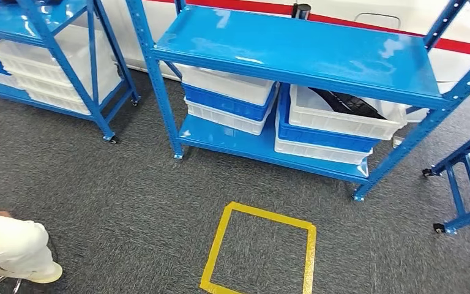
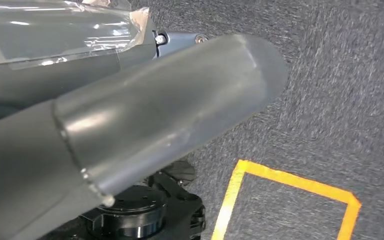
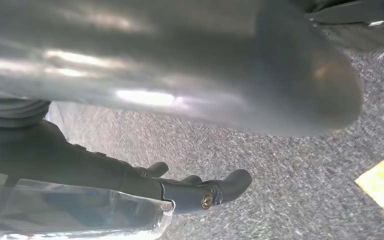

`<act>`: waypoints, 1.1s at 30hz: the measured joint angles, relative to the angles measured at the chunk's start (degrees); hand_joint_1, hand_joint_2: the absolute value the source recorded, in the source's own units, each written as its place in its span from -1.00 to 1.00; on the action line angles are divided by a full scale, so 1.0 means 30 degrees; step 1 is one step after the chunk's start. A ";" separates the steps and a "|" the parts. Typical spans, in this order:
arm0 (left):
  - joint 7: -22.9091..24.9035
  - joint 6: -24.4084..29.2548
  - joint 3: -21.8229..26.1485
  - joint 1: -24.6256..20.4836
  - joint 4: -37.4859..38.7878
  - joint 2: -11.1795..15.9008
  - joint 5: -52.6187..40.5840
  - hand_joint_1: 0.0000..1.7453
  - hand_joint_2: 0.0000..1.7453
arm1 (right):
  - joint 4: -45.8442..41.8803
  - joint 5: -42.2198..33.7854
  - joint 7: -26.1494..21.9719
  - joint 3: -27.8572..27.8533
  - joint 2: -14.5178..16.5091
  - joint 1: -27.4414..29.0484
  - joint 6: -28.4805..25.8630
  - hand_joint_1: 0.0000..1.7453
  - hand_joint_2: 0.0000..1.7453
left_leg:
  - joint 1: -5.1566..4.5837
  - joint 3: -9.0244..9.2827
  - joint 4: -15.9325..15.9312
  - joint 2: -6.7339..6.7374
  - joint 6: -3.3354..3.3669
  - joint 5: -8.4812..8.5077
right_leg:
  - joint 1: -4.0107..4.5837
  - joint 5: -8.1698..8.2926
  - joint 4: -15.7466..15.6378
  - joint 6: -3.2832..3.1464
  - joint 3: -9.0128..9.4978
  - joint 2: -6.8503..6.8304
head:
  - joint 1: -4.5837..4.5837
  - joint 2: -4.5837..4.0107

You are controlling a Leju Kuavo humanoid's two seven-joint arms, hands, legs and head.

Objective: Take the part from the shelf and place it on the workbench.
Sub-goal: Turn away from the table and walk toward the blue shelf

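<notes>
I'm facing the blue shelf (image 1: 294, 55), and the dark part (image 1: 346, 103) sits in the top white bin (image 1: 343, 119) on its lower level, right side. Both arms hang over the grey carpet (image 1: 128, 184): the right hand (image 3: 200, 192) looks empty, fingers (image 3: 232, 182) loosely apart, while I can't tell with the left hand (image 2: 145, 120). I'd step closer and square up with that bin before reaching.

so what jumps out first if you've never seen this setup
The bright blue metal shelf straight ahead, its lower deck stacked with white and blue plastic crates; a black part lies in the top right crate. Nearer, a yellow tape square marks the grey carpet.
</notes>
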 joint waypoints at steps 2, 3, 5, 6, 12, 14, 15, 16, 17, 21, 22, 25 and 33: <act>-0.0166 -0.0551 0.0047 -0.0057 -0.0005 0.0000 -0.0325 -1.00 -1.00 | 0.0002 -0.0212 -0.0077 -0.0075 -0.0018 0.0086 0.0007 -1.00 -1.00 | -0.0076 0.0248 0.0003 -0.0439 0.0047 -0.0203 | 0.0058 0.0518 0.0351 0.0230 -0.0709 0.0092 | 0.0011 0.0000; -0.0226 -0.0747 0.0084 -0.0109 0.0000 0.0000 -0.0441 -1.00 -1.00 | 0.0003 -0.0257 -0.0108 -0.0104 -0.0027 0.0115 0.0009 -1.00 -1.00 | -0.0094 0.0434 0.0005 -0.0601 0.0017 -0.0322 | 0.0078 0.1213 -0.0565 0.0390 -0.0534 0.0106 | 0.0011 0.0000; -0.0284 -0.0905 0.0153 -0.0244 0.0027 0.0006 -0.0539 -1.00 -1.00 | 0.0007 -0.0294 -0.0137 -0.0144 -0.0047 0.0147 0.0009 -1.00 -1.00 | -0.0158 0.0693 0.0041 -0.0797 -0.0122 -0.0630 | 0.0143 0.2621 -0.3090 0.0499 0.0222 0.0201 | 0.0053 0.0000; -0.0301 -0.0934 0.0182 -0.0304 0.0045 0.0009 -0.0572 -1.00 -1.00 | 0.0007 -0.0299 -0.0146 -0.0155 -0.0060 0.0129 0.0009 -1.00 -1.00 | -0.0207 0.0791 0.0066 -0.0847 -0.0214 -0.0816 | 0.0182 0.2996 -0.3935 0.0362 0.0503 0.0246 | 0.0062 0.0000; -0.0417 -0.0992 0.0333 -0.0637 0.0182 0.0055 -0.0647 -1.00 -1.00 | -0.0024 -0.0245 -0.0157 -0.0168 0.0002 0.0042 0.0009 -1.00 -1.00 | -0.0127 0.0571 0.1324 -0.0322 -0.0840 -0.1852 | 0.0039 0.2888 -0.4564 -0.0733 0.1325 0.0185 | -0.0033 0.0000; -0.0437 -0.0979 0.0384 -0.0782 0.0239 0.0071 -0.0655 -1.00 -1.00 | -0.0026 -0.0185 -0.0152 -0.0169 -0.0003 0.0046 0.0009 -1.00 -1.00 | 0.0005 -0.0877 0.3741 0.0053 -0.1103 -0.2713 | 0.0035 0.2620 -0.4569 -0.0939 0.1655 0.0091 | -0.0126 0.0000; -0.0439 -0.0952 0.0399 -0.0826 0.0271 0.0082 -0.0656 -1.00 -1.00 | -0.0025 -0.0147 -0.0146 -0.0169 -0.0003 0.0048 0.0009 -1.00 -1.00 | 0.0089 -0.1722 0.4903 0.0117 -0.1206 -0.2971 | 0.0029 0.2465 -0.4567 -0.0966 0.1825 0.0061 | -0.0122 0.0000; -0.0437 -0.0889 0.0410 -0.0846 0.0304 0.0093 -0.0655 -1.00 -1.00 | -0.0024 -0.0114 -0.0137 -0.0169 -0.0003 0.0053 0.0009 -1.00 -1.00 | 0.0168 -0.2368 0.5554 0.0164 -0.1280 -0.2880 | 0.0010 0.2293 -0.4564 -0.0939 0.2024 0.0051 | -0.0126 0.0000; -0.0434 -0.0810 0.0421 -0.0866 0.0335 0.0104 -0.0653 -1.00 -1.00 | -0.0026 -0.0081 -0.0126 -0.0169 -0.0002 0.0057 0.0004 -1.00 -1.00 | 0.0234 -0.2686 0.5502 0.0213 -0.1330 -0.2356 | -0.0024 0.2107 -0.4562 -0.0891 0.2270 0.0056 | -0.0131 0.0000; -0.0376 -0.0504 0.0492 -0.0949 0.0454 0.0135 -0.0633 -1.00 -1.00 | -0.0026 -0.0001 -0.0071 -0.0173 0.0027 -0.0013 -0.0062 -1.00 -1.00 | 0.0304 -0.1720 0.1722 -0.0112 -0.1282 0.0599 | -0.0086 0.1253 -0.4575 -0.0447 0.3047 0.0265 | -0.0097 -0.0002; -0.0350 -0.0450 0.0505 -0.0951 0.0488 0.0137 -0.0627 -1.00 -1.00 | -0.0026 -0.0021 -0.0071 -0.0177 0.0038 -0.0070 -0.0084 -1.00 -1.00 | 0.0242 -0.1538 0.1364 -0.0249 -0.1210 0.0611 | -0.0076 0.1143 -0.4614 -0.0300 0.3032 0.0322 | -0.0091 -0.0002; -0.0306 -0.0364 0.0527 -0.1028 0.0554 0.0135 -0.0620 -1.00 -1.00 | -0.0031 -0.0074 -0.0086 -0.0204 0.0071 -0.0178 -0.0164 -1.00 -1.00 | 0.0098 -0.1308 0.1001 -0.0175 -0.0829 0.0306 | -0.0132 0.1068 -0.4973 0.0027 0.3166 0.0404 | -0.0133 0.0000; -0.0295 -0.0382 0.0601 -0.1442 0.0743 0.0117 -0.0642 -1.00 -1.00 | -0.0042 -0.0099 -0.0115 -0.0461 0.0007 -0.0073 -0.0200 -1.00 -1.00 | 0.0040 -0.0064 0.0248 0.0660 -0.0142 -0.0232 | 0.0087 0.0527 -0.0100 0.0187 -0.0583 0.0259 | -0.0033 0.0000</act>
